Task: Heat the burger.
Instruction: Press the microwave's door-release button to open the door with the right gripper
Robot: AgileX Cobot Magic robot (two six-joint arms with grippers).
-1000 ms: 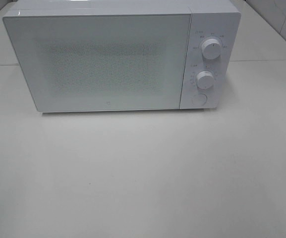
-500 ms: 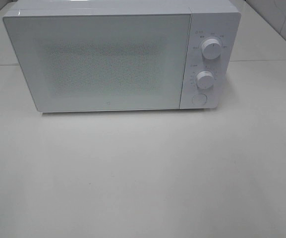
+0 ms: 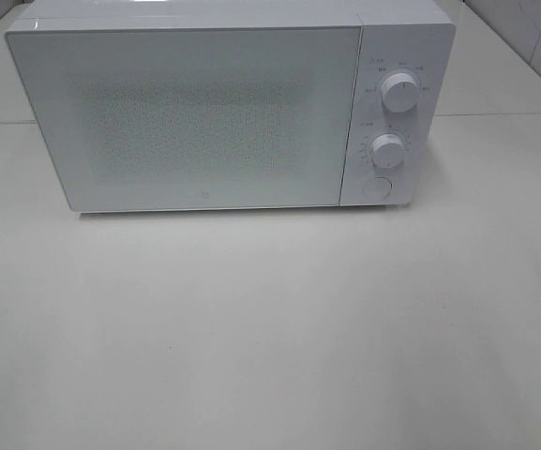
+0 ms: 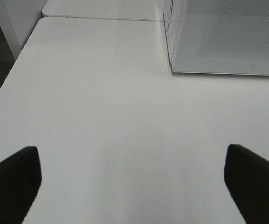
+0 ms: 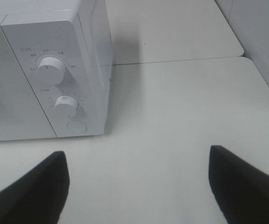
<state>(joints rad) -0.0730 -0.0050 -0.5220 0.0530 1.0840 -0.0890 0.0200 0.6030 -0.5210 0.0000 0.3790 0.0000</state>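
Note:
The burger is out of view in every frame. A white microwave (image 3: pixel 214 108) stands at the back of the table with its door shut; two round knobs (image 3: pixel 399 94) and a round button sit on its right panel. My left gripper (image 4: pixel 134 182) hovers over bare tabletop left of the microwave (image 4: pixel 227 37), its dark fingers (image 4: pixel 10 182) wide apart and empty. My right gripper (image 5: pixel 139 186) hangs over the table in front of the microwave's control panel (image 5: pixel 55 88), fingers (image 5: pixel 244 186) apart with nothing between them. Neither arm shows in the exterior high view.
White tabletop (image 3: pixel 270 328) stretches in front of the microwave. A seam between table sections runs behind it (image 5: pixel 171 60). A dark floor strip and the table's left edge (image 4: pixel 3 79) show in the left wrist view. A wall stands at the far right (image 5: pixel 265 42).

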